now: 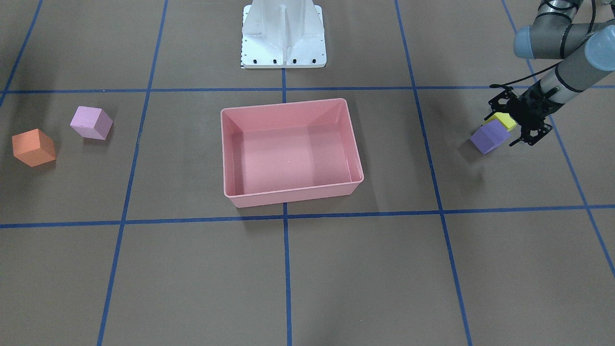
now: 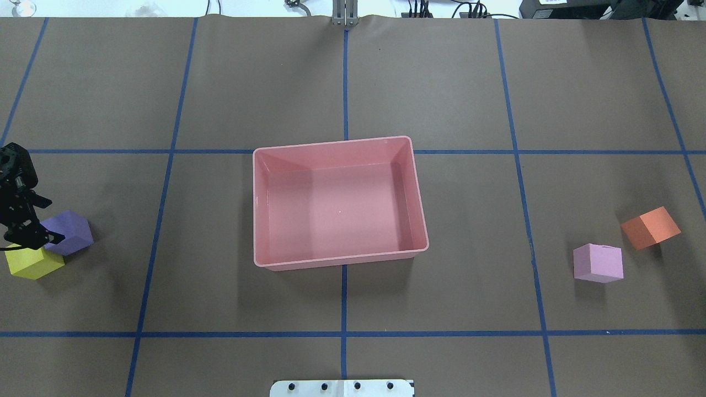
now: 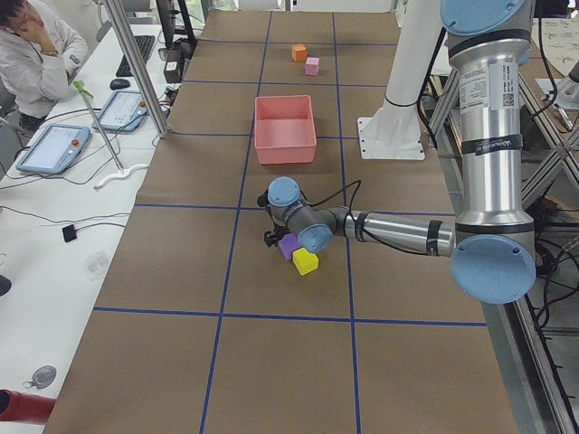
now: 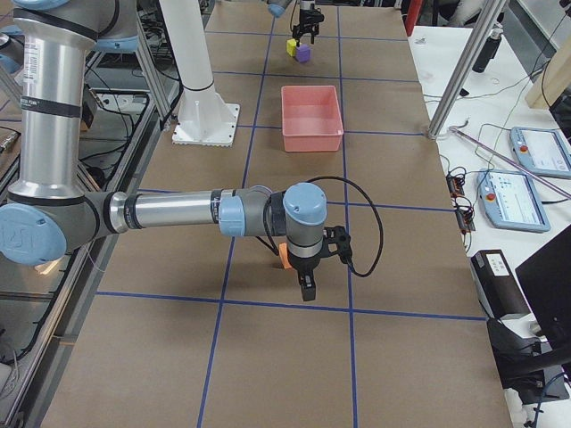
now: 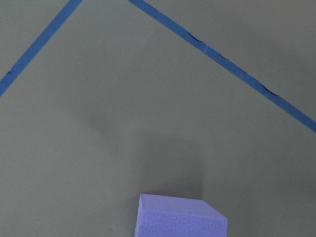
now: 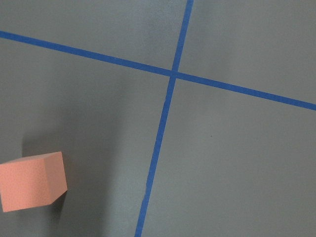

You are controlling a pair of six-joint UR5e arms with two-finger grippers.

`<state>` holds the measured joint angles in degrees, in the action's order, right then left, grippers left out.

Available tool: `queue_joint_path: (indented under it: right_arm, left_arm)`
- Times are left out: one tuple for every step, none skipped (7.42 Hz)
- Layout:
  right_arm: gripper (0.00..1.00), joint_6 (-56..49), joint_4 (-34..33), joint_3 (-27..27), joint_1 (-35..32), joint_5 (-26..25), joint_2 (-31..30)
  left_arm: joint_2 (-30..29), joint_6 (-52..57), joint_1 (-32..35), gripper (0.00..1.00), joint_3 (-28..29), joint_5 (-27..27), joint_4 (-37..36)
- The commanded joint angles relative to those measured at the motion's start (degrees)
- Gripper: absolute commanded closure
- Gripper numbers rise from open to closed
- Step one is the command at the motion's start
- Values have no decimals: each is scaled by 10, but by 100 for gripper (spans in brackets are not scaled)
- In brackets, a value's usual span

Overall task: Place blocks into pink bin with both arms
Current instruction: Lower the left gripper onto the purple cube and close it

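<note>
The pink bin (image 1: 230, 154) stands empty at the table's centre and shows in the overhead view (image 2: 260, 209). My left gripper (image 2: 49, 221) (image 1: 508, 127) has its fingers on either side of the purple block (image 2: 74, 229) (image 1: 489, 137) and is open, low over the table. The yellow block (image 2: 33, 264) (image 1: 502, 120) touches the purple one. The purple block (image 5: 180, 219) sits at the left wrist view's bottom edge. The orange block (image 2: 651, 227) (image 6: 32, 180) and the light pink block (image 2: 598, 263) lie on the other side. My right gripper (image 4: 305, 283) hangs beside the orange block; it is open.
The white pedestal base (image 1: 283, 36) stands behind the bin. Blue tape lines cross the brown table. Tablets and cables lie on the side bench (image 3: 54, 149), where a person sits.
</note>
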<state>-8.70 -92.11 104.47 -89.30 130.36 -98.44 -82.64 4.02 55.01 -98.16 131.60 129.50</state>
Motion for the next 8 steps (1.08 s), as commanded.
queue_joint_path:
  right_arm:
    - [0, 0, 0, 0, 0, 1, 0]
    - [0, 0, 1, 2, 0, 0, 0]
    - [0, 0, 1, 2, 0, 0, 0]
    - [0, 0, 1, 2, 0, 0, 0]
    - [0, 0, 1, 2, 0, 0, 0]
    - [0, 0, 1, 2, 0, 0, 0]
    - [0, 0, 1, 2, 0, 0, 0]
    - [0, 0, 0, 2, 0, 1, 0]
  left_arm:
    - [4, -1, -19, 1, 1, -21, 1]
    - [4, -1, -25, 1, 4, -27, 1]
    - [4, -2, -28, 1, 4, -27, 1]
    - [4, -4, -30, 2, 11, -29, 1]
    - [4, -7, -40, 3, 11, -47, 2]
    - [3, -7, -49, 5, 16, -58, 3]
    - [3, -7, -53, 5, 19, -59, 3]
    - [3, -7, -56, 5, 23, -60, 3]
